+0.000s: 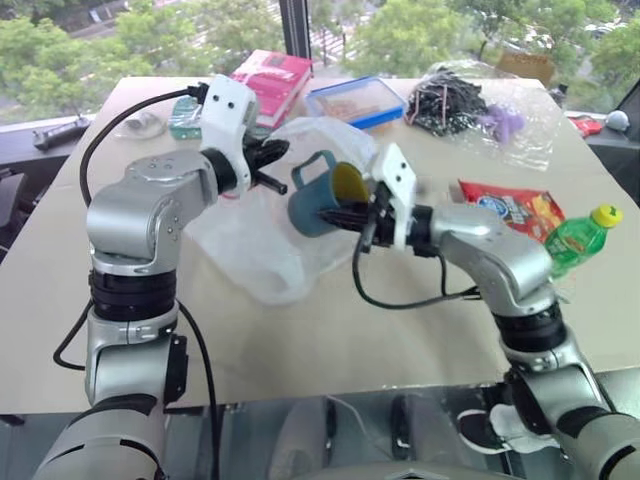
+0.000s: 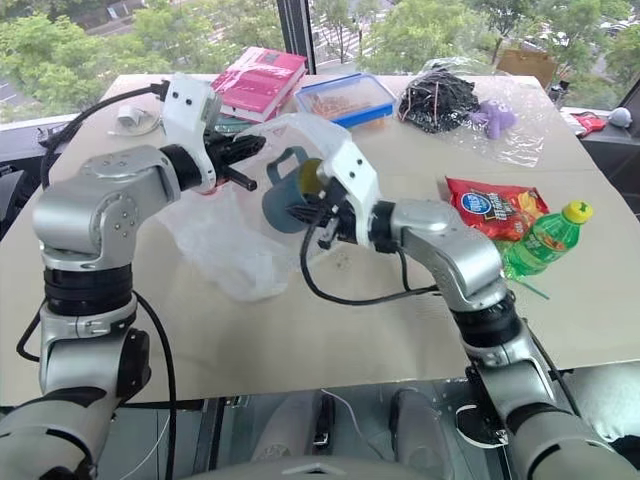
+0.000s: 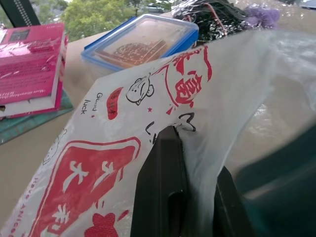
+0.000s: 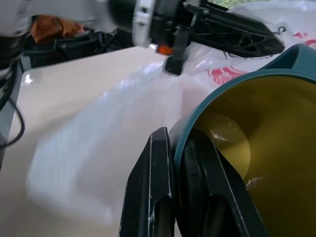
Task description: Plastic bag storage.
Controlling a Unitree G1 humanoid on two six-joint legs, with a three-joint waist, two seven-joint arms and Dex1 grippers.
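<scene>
My left gripper (image 1: pixel 268 160) is raised over the table (image 1: pixel 330 340), pointing across toward my right, its fingers (image 3: pixel 160 197) pinched tight on the upper edge of the plastic bag (image 1: pixel 255 250). The bag hangs from that grip and spreads onto the tabletop below. My right arm reaches in from the right with the forearm about level; my right gripper (image 1: pixel 345 213) is clamped on the rim of a teal mug (image 1: pixel 318 200), tipped on its side just beside the bag.

from the head we look down over the table (image 1: pixel 330 340); our wrist views sit close, sharing the plastic bag (image 3: pixel 232 94).
</scene>
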